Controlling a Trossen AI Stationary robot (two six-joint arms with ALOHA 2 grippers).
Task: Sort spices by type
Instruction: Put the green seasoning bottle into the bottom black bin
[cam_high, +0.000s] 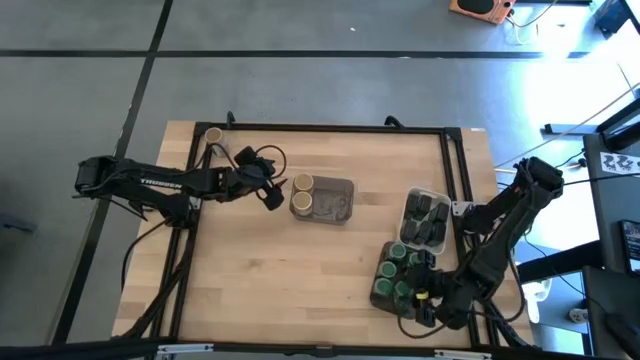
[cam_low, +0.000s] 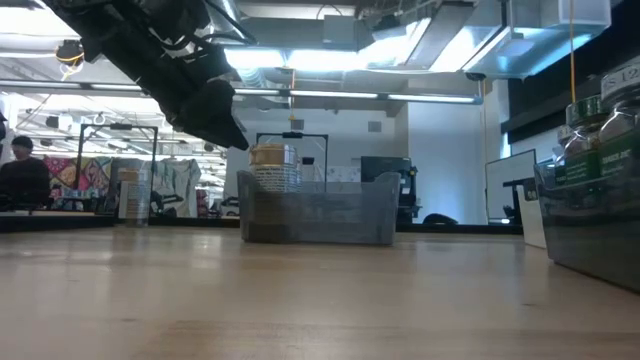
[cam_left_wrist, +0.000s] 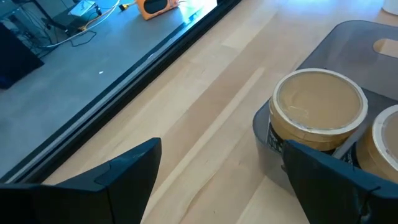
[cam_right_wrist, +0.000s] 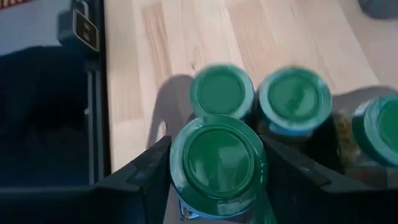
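Holding green-lidded jar (cam_right_wrist: 217, 163) in right gripper (cam_right_wrist: 217, 171), left gripper (cam_left_wrist: 217, 180) released, "TROSSEN" on arm (cam_high: 150, 182)

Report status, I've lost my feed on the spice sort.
Left gripper open beside tan-lid jar in grey tray. Right gripper shut on green-lid jar over dark tray. Nothing blocking.

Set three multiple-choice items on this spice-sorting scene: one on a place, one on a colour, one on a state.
1. The tan-lidded round jars sit in:
A. the grey rectangular tray
B. the bare wooden table
C. the floor

2. The lid of the jar between the right pincer's fingers is:
A. tan
B. green
C. white

3. The left pincer is:
A. shut on a tin
B. open and empty
C. out of view

A: both jars stand inside the tray.
B: the right wrist view shows a green lid.
B: its fingers stand apart with nothing between.
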